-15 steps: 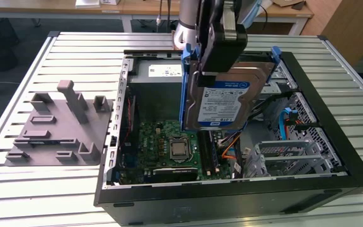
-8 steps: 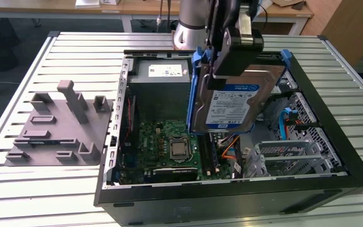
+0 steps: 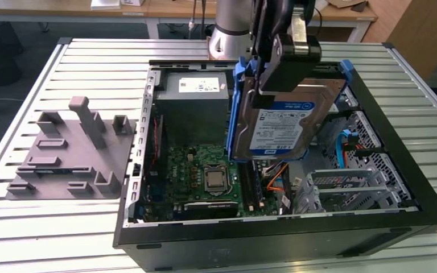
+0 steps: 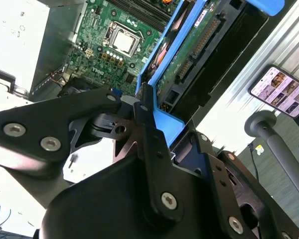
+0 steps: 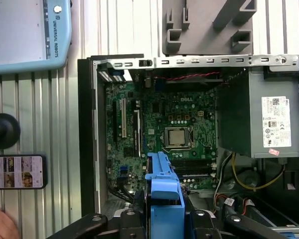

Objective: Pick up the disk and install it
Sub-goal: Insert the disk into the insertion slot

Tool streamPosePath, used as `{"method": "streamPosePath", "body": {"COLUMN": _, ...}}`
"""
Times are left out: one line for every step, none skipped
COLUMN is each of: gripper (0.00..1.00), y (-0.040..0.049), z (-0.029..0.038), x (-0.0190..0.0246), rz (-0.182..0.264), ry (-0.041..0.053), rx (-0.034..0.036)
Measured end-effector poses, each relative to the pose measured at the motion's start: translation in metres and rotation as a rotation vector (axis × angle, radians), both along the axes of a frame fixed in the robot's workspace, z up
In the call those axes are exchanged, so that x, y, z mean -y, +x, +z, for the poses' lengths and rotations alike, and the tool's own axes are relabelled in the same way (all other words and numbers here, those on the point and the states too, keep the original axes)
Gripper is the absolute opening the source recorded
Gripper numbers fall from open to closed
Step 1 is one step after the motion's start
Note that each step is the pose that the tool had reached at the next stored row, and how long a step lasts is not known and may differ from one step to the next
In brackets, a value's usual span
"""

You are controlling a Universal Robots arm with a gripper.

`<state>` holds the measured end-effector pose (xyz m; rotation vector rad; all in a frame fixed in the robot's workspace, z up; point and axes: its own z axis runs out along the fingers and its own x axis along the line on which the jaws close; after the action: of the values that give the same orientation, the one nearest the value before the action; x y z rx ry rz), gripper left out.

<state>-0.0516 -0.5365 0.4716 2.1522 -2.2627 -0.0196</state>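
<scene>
The disk (image 3: 279, 128) is a silver hard drive with a white-and-blue label in a blue carrier frame. It hangs steeply tilted above the open black computer case (image 3: 279, 242), over the area between the motherboard (image 3: 203, 176) and the metal drive cage (image 3: 355, 185). My gripper (image 3: 285, 77) is shut on the disk's upper end. In the second wrist view the black fingers (image 4: 144, 124) clamp the blue frame (image 4: 167, 124), and the computer's green motherboard shows beside it. In the first wrist view the blue carrier (image 5: 164, 199) juts out between the gripper (image 5: 164, 221) links, above the motherboard (image 5: 174, 124).
A grey power supply box (image 3: 196, 102) sits in the case's far corner. On the slatted table (image 3: 52, 227), a grey fixture block (image 3: 74, 153) lies at the exterior view's left. A phone (image 5: 17, 172) and part of a person's hand (image 5: 0, 224) lie beside the case.
</scene>
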Motion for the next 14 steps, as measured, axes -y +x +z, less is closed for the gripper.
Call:
{"method": "streamPosePath", "body": {"gripper": 0.36, "y": 0.0000, "z": -0.0001, "x": 0.0006, "rz": 0.000, "ry": 0.0000, "rx": 0.0001}}
{"method": "streamPosePath", "body": {"gripper": 0.36, "y": 0.0000, "z": -0.0001, "x": 0.0014, "rz": 0.000, "ry": 0.0000, "rx": 0.0000}}
{"method": "streamPosePath", "body": {"gripper": 0.36, "y": 0.0000, "z": -0.0002, "x": 0.0026, "rz": 0.000, "ry": -0.0001, "rx": 0.0000}}
{"method": "streamPosePath", "body": {"gripper": 0.36, "y": 0.0000, "z": -0.0003, "x": 0.0037, "rz": 0.000, "ry": -0.0002, "rx": 0.0000}}
{"method": "streamPosePath", "body": {"gripper": 0.36, "y": 0.0000, "z": -0.0005, "x": 0.0047, "rz": 0.000, "ry": -0.0001, "rx": 0.0001}}
{"method": "streamPosePath", "body": {"gripper": 0.36, "y": 0.0001, "z": -0.0007, "x": 0.0057, "rz": 0.000, "ry": -0.0002, "rx": 0.0001}}
{"method": "streamPosePath", "body": {"gripper": 0.36, "y": 0.0002, "z": -0.0008, "x": 0.0067, "rz": 0.000, "ry": -0.0002, "rx": 0.0000}}
{"method": "streamPosePath", "body": {"gripper": 0.36, "y": 0.0003, "z": -0.0010, "x": 0.0076, "rz": 0.000, "ry": -0.0002, "rx": 0.0001}}
{"method": "streamPosePath", "body": {"gripper": 0.36, "y": 0.0005, "z": -0.0012, "x": 0.0080, "rz": 0.000, "ry": -0.0001, "rx": 0.0001}}
{"method": "streamPosePath", "body": {"gripper": 0.36, "y": 0.0005, "z": -0.0012, "x": 0.0080, "rz": 0.000, "ry": -0.0002, "rx": 0.0001}}
{"method": "streamPosePath", "body": {"gripper": 0.36, "y": 0.0005, "z": -0.0012, "x": 0.0080, "rz": 0.000, "ry": -0.0001, "rx": 0.0001}}
{"method": "streamPosePath", "body": {"gripper": 0.36, "y": 0.0005, "z": -0.0011, "x": 0.0080, "rz": 0.000, "ry": -0.0002, "rx": 0.0001}}
{"method": "streamPosePath", "body": {"gripper": 0.36, "y": 0.0006, "z": -0.0011, "x": 0.0080, "rz": 0.000, "ry": -0.0003, "rx": 0.0000}}
{"method": "streamPosePath", "body": {"gripper": 0.36, "y": 0.0006, "z": -0.0011, "x": 0.0080, "rz": 0.000, "ry": -0.0003, "rx": 0.0000}}
